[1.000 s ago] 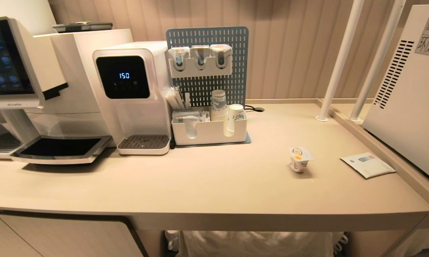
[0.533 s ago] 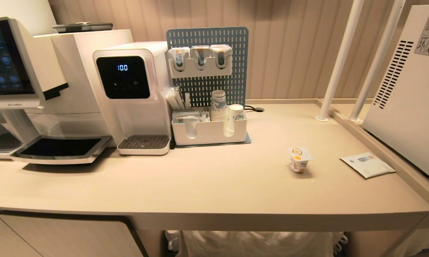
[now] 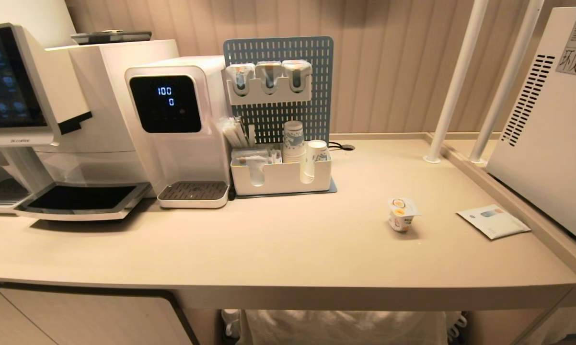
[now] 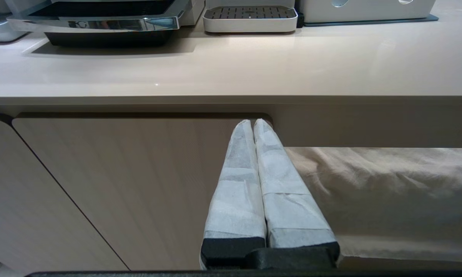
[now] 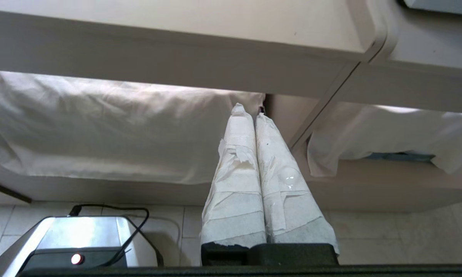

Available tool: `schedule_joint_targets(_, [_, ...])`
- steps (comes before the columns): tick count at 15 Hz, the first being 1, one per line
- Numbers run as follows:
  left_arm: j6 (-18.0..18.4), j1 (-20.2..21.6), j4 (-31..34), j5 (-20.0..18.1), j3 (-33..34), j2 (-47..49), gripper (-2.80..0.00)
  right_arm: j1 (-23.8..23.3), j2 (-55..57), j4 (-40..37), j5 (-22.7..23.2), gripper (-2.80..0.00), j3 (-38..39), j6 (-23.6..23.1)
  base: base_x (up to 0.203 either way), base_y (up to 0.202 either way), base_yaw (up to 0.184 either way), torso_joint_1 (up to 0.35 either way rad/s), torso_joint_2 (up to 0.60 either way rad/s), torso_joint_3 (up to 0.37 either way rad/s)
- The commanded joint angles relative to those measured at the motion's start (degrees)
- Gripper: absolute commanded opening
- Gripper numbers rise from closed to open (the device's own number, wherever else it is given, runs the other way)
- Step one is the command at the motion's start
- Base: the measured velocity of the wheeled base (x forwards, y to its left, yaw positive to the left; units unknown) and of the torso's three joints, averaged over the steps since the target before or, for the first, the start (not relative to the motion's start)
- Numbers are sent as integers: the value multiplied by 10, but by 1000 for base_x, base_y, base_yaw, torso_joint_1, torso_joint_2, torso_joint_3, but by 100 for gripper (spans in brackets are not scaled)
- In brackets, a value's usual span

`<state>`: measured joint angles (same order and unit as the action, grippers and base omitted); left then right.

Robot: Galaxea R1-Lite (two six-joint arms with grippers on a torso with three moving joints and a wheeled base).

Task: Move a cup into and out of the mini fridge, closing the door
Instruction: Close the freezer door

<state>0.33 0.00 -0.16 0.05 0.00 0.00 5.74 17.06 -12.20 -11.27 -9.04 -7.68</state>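
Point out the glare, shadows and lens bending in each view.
Head view: warm cast, straight counter edge bows, the cup throws a small soft shadow. Left wrist view: sheen on the counter, a shiny reflection on the coffee machine tray. Right wrist view: underside of the counter shaded, a glint on the right gripper wrapping.

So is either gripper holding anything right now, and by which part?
Nothing is held. The left gripper and right gripper are both shut on nothing, below the counter edge. The cup stands alone on the counter.
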Motion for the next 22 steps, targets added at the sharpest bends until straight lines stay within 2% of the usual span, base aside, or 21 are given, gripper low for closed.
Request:
schedule_joint_targets(1, [0,0,0,-1,0,1,-280,-31,-8,-4,19,-280,5,0,0,0,0,0,0,0])
schedule_joint_targets(2, [0,0,0,0,0,0,-280,-60,-21,-8,46,-280,6,-4,0,0,0,0,0,0])
schedule_joint_targets(3, [0,0,0,0,0,1,-280,-67,-33,-8,62,-280,7,-6,0,0,0,0,0,0])
schedule_joint_targets(5, [0,0,0,0,0,1,-280,-54,-60,9,79,-280,19,-22,0,0,0,0,0,0])
schedule_joint_targets(10, [0,0,0,0,0,0,-280,-57,-155,19,81,-280,29,-7,0,0,0,0,0,0])
schedule_joint_targets(12, [-3,0,0,0,0,0,-280,-57,-170,56,87,-280,49,4,0,0,0,0,0,0])
schedule_joint_targets(15, [-2,0,0,0,0,0,-280,-57,-171,102,110,-280,76,61,0,0,0,0,0,0])
schedule_joint_targets(17, [-2,0,0,0,0,0,-280,-57,-171,135,112,-280,97,68,0,0,0,0,0,0])
schedule_joint_targets(22, [-2,0,0,0,0,0,-280,-57,-171,134,113,-280,97,64,0,0,0,0,0,0])
